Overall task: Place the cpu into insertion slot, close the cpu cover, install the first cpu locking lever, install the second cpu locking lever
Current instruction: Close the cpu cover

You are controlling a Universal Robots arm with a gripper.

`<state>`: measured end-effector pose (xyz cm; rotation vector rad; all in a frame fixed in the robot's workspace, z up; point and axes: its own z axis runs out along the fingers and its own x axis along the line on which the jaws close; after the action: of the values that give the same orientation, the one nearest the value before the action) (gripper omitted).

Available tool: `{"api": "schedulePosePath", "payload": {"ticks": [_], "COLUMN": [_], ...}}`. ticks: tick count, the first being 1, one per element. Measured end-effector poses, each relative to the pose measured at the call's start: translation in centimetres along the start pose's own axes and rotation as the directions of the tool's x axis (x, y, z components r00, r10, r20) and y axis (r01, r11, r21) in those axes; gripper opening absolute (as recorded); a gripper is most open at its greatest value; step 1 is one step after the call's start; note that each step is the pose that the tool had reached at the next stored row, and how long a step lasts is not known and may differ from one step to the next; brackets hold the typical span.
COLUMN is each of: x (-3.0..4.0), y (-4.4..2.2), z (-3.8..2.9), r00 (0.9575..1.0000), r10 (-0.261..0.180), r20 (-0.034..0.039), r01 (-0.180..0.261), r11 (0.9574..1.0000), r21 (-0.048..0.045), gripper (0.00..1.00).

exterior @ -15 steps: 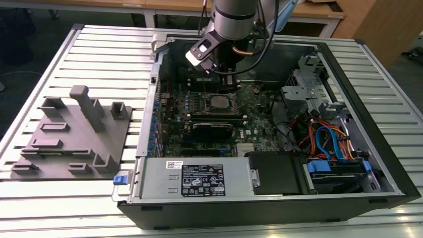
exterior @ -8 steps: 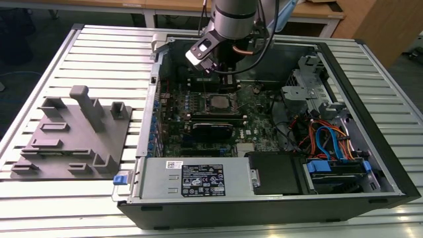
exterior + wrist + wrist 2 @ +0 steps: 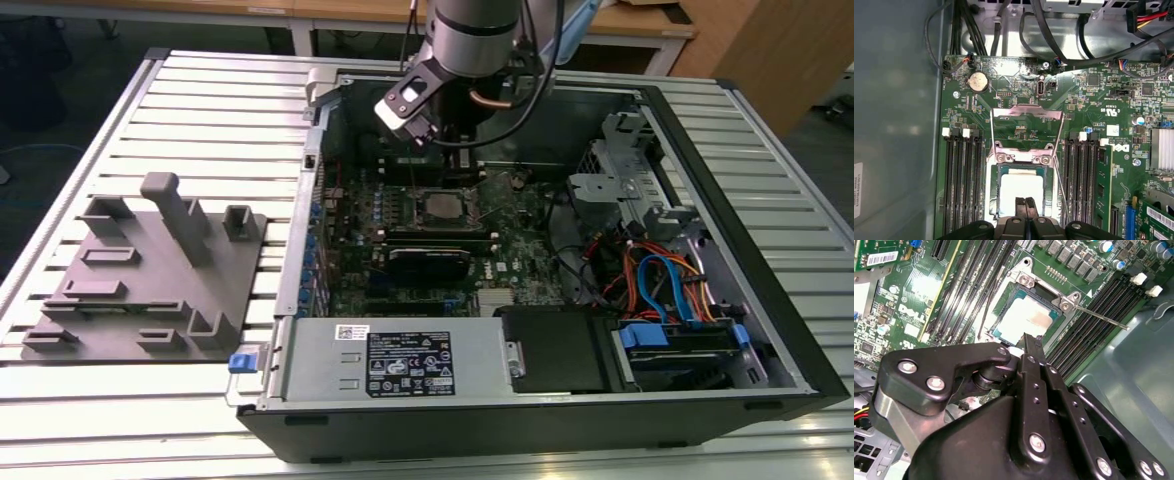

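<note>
First wrist view: cpu (image 3: 1021, 182) seated, gripper (image 3: 1026, 205) closed over it

The cpu lies in the insertion slot (image 3: 995, 197). The gripper is over the chip's edge, its fingers pressed together and holding nothing; whether it touches the chip is unclear. The cpu cover (image 3: 1026, 113) lies swung open just beyond the slot. In the second wrist view a locking lever (image 3: 1101, 316) angles away from the slot.

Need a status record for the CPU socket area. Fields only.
cpu: seated in the insertion slot
cpu cover: open, swung back off the slot
locking lever: swung out away from the slot, not latched
gripper: shut, holding nothing, tips just above the cpu's near edge; contact can't be judged
</note>
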<state>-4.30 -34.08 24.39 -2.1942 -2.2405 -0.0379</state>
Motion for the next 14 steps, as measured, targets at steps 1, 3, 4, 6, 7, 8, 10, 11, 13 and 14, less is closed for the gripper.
{"api": "schedulePosePath", "payload": {"ticks": [1, 3, 4, 6, 7, 8, 10, 11, 13, 14], "x": [0.01, 0.03, 0.04, 0.04, 0.04, 0.05, 0.05, 0.05, 0.06, 0.06], "y": [0.00, 0.00, 0.00, 0.00, 0.00, 0.00, 0.00, 0.00, 0.00, 0.00], "z": [-0.04, -0.07, -0.07, -0.09, -0.09, -0.09, -0.09, -0.09, -0.09, -0.10], "r00": [1.0000, 1.0000, 1.0000, 1.0000, 1.0000, 1.0000, 1.0000, 0.9999, 0.9999, 0.9999], "r10": [0.000, 0.000, 0.000, 0.000, 0.000, 0.000, 0.000, 0.000, 0.000, 0.000], "r20": [0.0000, 0.0014, 0.0028, 0.0055, 0.0066, 0.0075, 0.0095, 0.0108, 0.0136, 0.0137], "r01": [0.000, 0.000, 0.000, 0.000, 0.000, 0.000, 0.000, 0.000, 0.000, 0.000], "r11": [1.0000, 1.0000, 1.0000, 1.0000, 1.0000, 1.0000, 1.0000, 1.0000, 1.0000, 1.0000], "r21": [0.0000, -0.0001, -0.0001, 0.0001, 0.0001, 0.0001, 0.0001, 0.0002, 0.0003, 0.0003], "gripper": [0.10, 0.10, 0.10, 0.10, 0.10, 0.10, 0.10, 0.10, 0.10, 0.10]}}
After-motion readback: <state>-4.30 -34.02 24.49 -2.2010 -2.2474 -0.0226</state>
